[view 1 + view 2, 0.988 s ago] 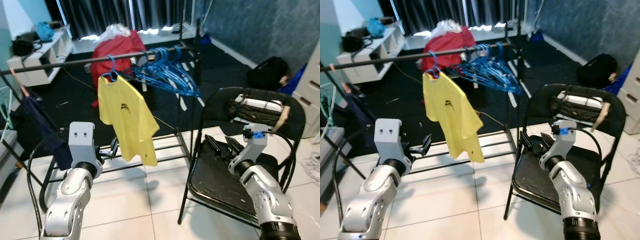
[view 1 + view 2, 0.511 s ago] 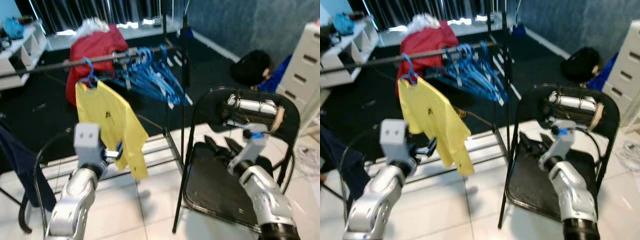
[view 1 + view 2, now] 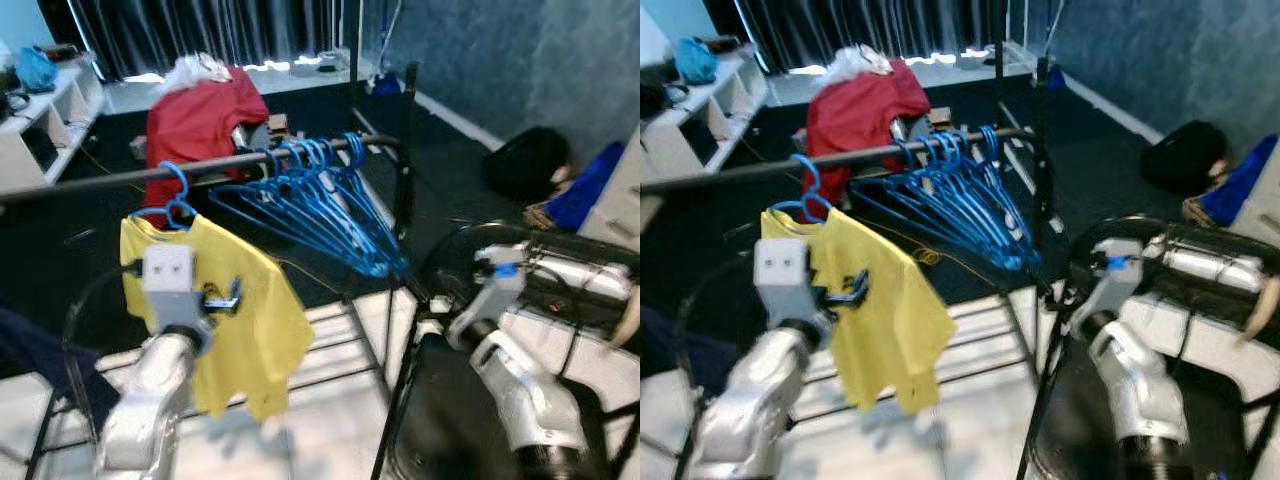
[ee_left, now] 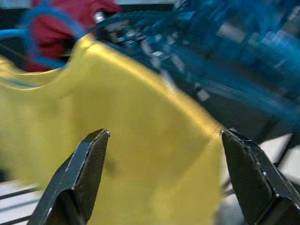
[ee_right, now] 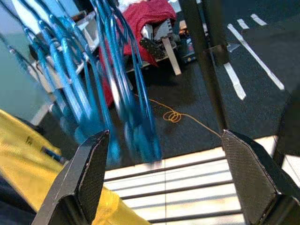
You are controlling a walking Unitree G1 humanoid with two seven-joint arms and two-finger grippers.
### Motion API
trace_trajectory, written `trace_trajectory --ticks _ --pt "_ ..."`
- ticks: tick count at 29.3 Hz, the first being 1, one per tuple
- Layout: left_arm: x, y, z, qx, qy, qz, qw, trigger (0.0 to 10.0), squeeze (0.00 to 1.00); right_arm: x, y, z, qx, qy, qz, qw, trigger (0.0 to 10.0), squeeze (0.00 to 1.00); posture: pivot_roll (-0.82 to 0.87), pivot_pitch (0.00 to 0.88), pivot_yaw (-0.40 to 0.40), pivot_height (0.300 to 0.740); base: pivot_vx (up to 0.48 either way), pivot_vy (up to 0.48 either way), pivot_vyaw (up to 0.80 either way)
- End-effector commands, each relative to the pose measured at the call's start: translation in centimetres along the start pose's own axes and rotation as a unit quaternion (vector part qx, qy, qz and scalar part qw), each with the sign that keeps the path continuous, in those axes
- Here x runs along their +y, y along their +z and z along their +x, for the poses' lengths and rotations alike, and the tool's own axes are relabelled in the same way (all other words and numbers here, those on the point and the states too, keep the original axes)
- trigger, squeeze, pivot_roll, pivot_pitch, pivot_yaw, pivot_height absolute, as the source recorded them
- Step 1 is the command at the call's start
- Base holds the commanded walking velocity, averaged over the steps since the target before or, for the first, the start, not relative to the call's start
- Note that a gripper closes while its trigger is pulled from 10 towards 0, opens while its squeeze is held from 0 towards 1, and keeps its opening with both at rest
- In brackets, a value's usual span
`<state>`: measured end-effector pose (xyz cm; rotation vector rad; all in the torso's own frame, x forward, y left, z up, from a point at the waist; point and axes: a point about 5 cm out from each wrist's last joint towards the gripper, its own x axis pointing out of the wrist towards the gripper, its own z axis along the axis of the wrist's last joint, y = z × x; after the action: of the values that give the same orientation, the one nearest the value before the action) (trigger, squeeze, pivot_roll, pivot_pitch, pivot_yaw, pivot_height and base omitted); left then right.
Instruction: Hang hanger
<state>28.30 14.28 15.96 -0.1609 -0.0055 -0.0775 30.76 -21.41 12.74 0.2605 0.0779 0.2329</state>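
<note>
Blue hangers (image 3: 330, 205) hang just beyond the right gripper's (image 5: 164, 178) spread fingers (image 5: 89, 173).

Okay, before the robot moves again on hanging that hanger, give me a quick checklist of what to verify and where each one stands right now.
1. Left gripper open: ok, fingers spread wide in front of the yellow shirt.
2. Right gripper open: ok, facing the blue hangers.
3. Either gripper holding a hanger: not ok, both empty.
4. Yellow shirt hanging on the rail: ok, on a blue hanger.
5. Free rail space left of the shirt: ok.
6. Right arm clear of the black chair: cannot tell.
</note>
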Motion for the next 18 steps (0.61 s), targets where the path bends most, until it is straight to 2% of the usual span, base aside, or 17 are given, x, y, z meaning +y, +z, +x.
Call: trace_trajectory --ticks 1,3,6,13,15,16,18 --pt "0.6 -0.1 -0.3 0.006 0.01 -0.006 1.0 10.0 0.0 0.9 -0.1 0.3 -0.002 0.016 0.008 1.0 10.0 0.0 -0.1 0.0 0.04 0.736 0.0 0.0 0.0" --pt "-0.2 0.1 -0.2 0.005 0.002 -0.016 1.0 10.0 0.0 0.9 -0.1 0.3 -0.001 0.016 0.007 1.0 10.0 0.0 -0.1 0.0 0.04 0.736 0.0 0.0 0.0" --pt "-0.9 -0.1 0.1 0.017 0.02 -0.022 0.999 10.0 0.0 1.0 -0.1 0.3 -0.001 0.017 0.007 1.0 10.0 0.0 -0.11 0.0 0.043 0.736 0.0 0.0 0.0" --pt "-1.1 -0.5 0.6 0.038 0.062 -0.014 0.997 10.0 0.0 1.1 -0.1 0.3 -0.001 0.017 0.006 1.0 10.0 0.0 -0.11 0.0 0.045 0.736 0.0 0.0 0.0" --pt "-1.5 -0.6 0.8 0.039 0.063 -0.019 0.997 10.0 0.0 1.1 -0.2 0.3 -0.001 0.018 0.006 1.0 10.0 0.0 -0.11 0.0 0.045 0.736 0.0 0.0 0.0" --pt "-2.4 -0.5 1.1 0.035 0.042 -0.031 0.998 10.0 0.0 1.1 -0.2 0.3 -0.001 0.018 0.007 1.0 10.0 0.0 -0.11 0.0 0.047 0.736 0.0 0.0 0.0" --pt "-2.4 -0.5 1.1 0.035 0.042 -0.031 0.998 10.0 0.0 1.1 -0.2 0.3 -0.001 0.018 0.007 1.0 10.0 0.0 -0.11 0.0 0.047 0.736 0.0 0.0 0.0"
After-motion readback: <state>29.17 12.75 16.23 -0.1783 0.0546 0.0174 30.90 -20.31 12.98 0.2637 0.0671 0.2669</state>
